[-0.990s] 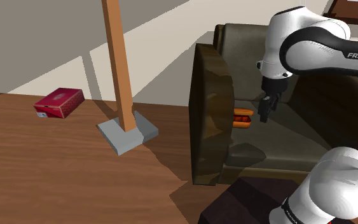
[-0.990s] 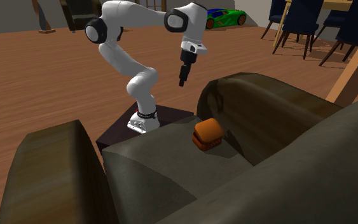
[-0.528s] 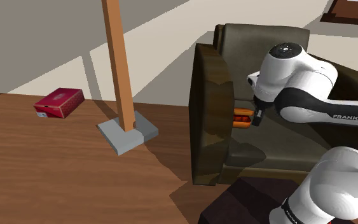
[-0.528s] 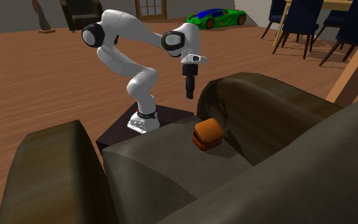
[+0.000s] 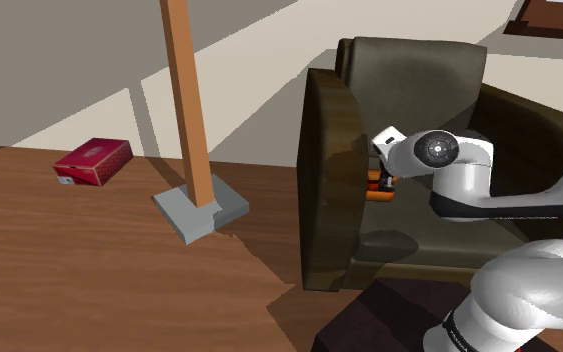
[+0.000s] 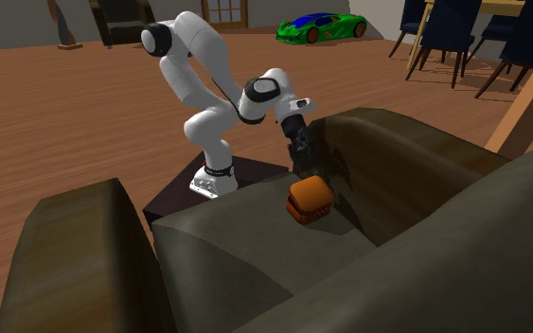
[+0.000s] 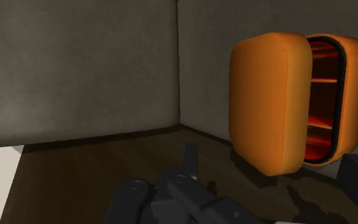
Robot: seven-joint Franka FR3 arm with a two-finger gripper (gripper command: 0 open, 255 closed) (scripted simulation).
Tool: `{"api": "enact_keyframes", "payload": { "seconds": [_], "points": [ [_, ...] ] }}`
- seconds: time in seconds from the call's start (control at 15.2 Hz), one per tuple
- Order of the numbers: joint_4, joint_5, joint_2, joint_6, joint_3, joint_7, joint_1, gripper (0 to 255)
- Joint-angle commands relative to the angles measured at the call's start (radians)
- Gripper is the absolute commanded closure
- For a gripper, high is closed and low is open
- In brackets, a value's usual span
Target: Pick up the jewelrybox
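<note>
Gripper (image 6: 302, 157) hangs tilted, low over the dark armchair (image 6: 245, 248) seat; whether it is spread or pressed together cannot be told. Just ahead of it stands the orange jewelry box (image 7: 285, 102), unclasped, door ajar, beside the armrest. Far behind the gripper, a green toy car (image 6: 322, 26) rests on the wooden floor (image 6: 65, 113)

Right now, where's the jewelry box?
In the second exterior view, the orange jewelry box sits on the armchair seat, against the far armrest, with the gripper close by.
</note>
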Motion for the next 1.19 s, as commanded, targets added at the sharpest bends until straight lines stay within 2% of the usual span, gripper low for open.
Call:
{"api": "enact_keyframes", "payload": {
  "seconds": [0.0, 0.4, 0.46, 0.59, 0.66, 1.12],
  "points": [
    [0.012, -0.225, 0.045, 0.125, 0.035, 0.136, -0.091, 0],
    [0.017, -0.423, 0.126, 0.141, 0.074, 0.359, -0.13, 0],
    [0.02, -0.475, 0.149, 0.137, 0.082, 0.42, -0.135, 0],
    [0.02, -0.475, 0.149, 0.135, 0.079, 0.419, -0.131, 0],
    [0.02, -0.472, 0.148, 0.135, 0.079, 0.416, -0.131, 255],
    [0.02, -0.471, 0.148, 0.135, 0.079, 0.415, -0.131, 255]
  ]
}}
